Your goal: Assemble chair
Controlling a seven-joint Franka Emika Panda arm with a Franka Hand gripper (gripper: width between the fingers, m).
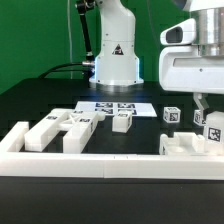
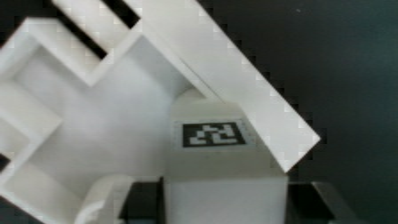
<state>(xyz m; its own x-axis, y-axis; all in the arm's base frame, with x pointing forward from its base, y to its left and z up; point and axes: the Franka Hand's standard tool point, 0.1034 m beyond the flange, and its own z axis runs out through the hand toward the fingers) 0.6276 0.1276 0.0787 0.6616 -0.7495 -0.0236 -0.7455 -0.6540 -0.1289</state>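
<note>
My gripper (image 1: 202, 104) hangs at the exterior view's right, shut on a white tagged chair leg (image 1: 210, 128). In the wrist view the dark fingers (image 2: 143, 196) press both sides of this leg (image 2: 217, 150), whose square tag faces the camera. The leg's far end meets a larger white chair part (image 2: 107, 100) with slanted bars; this part (image 1: 182, 146) lies just below the gripper. One other loose white chair part lies at the exterior view's left, one short piece (image 1: 122, 121) sits mid-table, and a small tagged cube (image 1: 172, 115) stands left of the gripper.
A long low white border rail (image 1: 100, 166) runs along the front of the black table. The marker board (image 1: 115, 106) lies flat in front of the robot's white base (image 1: 116, 60). A green backdrop stands behind.
</note>
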